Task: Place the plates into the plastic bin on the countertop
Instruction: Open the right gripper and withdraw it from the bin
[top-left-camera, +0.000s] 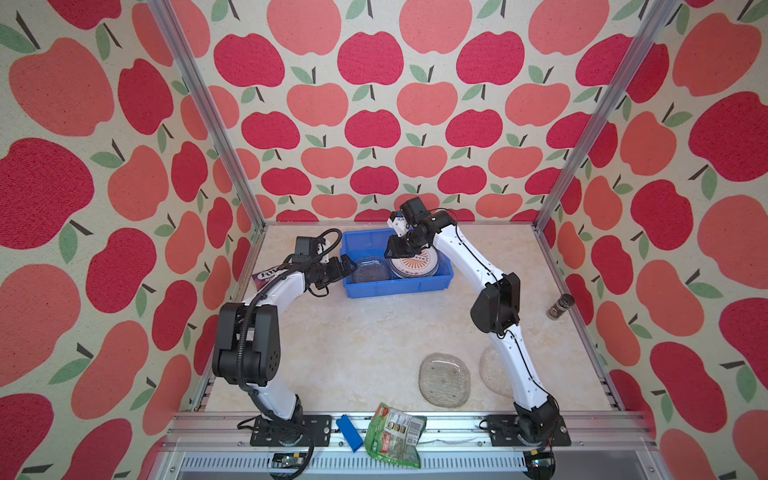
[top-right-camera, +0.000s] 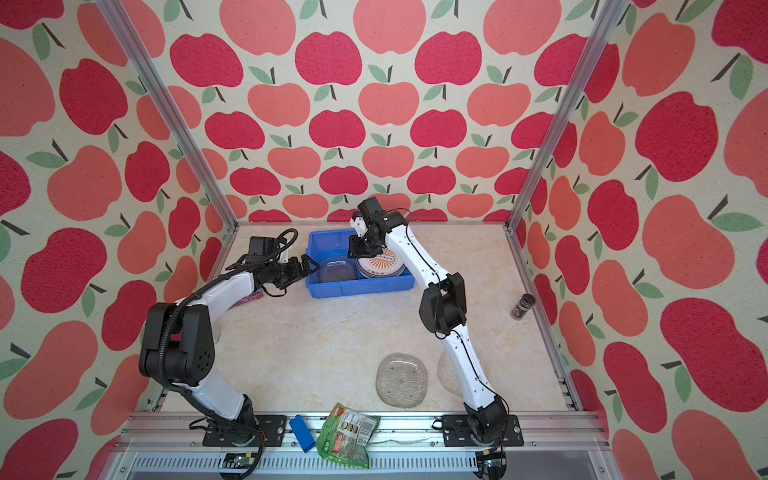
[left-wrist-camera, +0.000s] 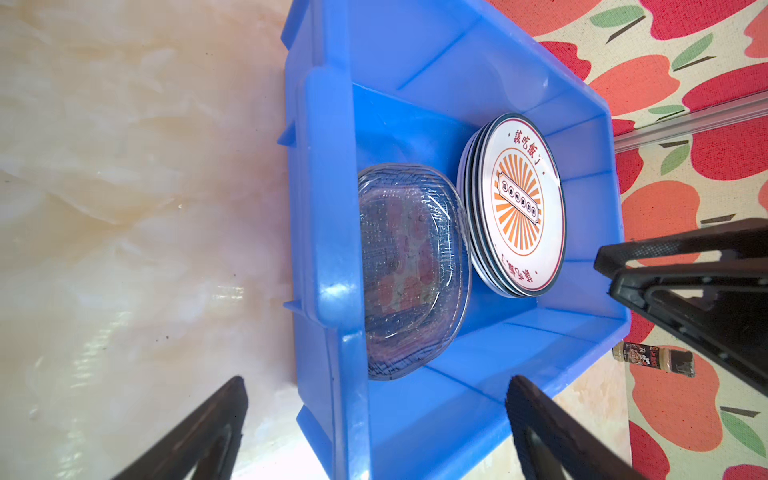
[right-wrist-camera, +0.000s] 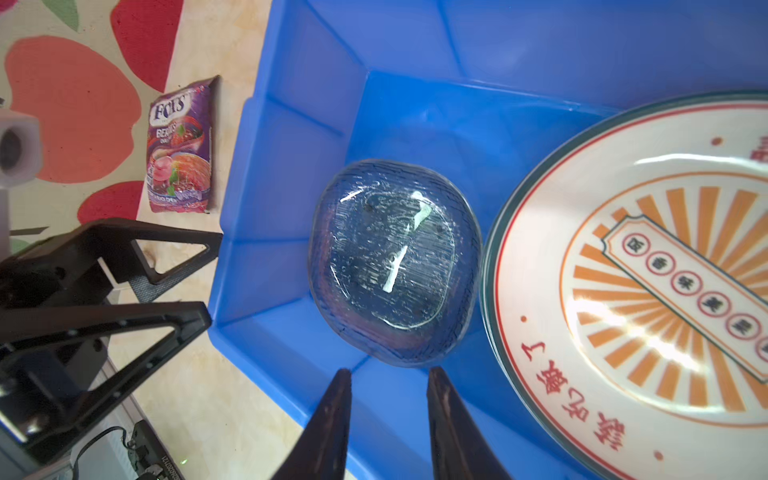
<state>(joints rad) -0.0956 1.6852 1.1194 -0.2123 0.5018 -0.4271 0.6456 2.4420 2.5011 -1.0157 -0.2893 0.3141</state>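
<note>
The blue plastic bin (top-left-camera: 395, 287) stands at the back of the countertop (top-left-camera: 353, 345). Inside it, glass plates (top-left-camera: 370, 269) (left-wrist-camera: 411, 270) (right-wrist-camera: 395, 266) lie on the left. A stack of round white plates (top-left-camera: 420, 268) (left-wrist-camera: 519, 203) topped by an orange sunburst lies on the right. A glass plate (top-left-camera: 444, 380) lies near the front, and a second glass plate (top-left-camera: 491, 370) is half hidden behind the right arm. My left gripper (top-left-camera: 345, 266) (left-wrist-camera: 379, 386) is open astride the bin's left end wall. My right gripper (top-left-camera: 395, 249) (right-wrist-camera: 388, 373) hovers over the bin, narrowly open and holding nothing.
A purple candy bag (top-left-camera: 266, 277) (right-wrist-camera: 179, 145) lies left of the bin under my left arm. A spice bottle (top-left-camera: 560, 306) stands by the right rail. A green packet (top-left-camera: 392, 432) and a small blue block (top-left-camera: 348, 432) rest on the front rail.
</note>
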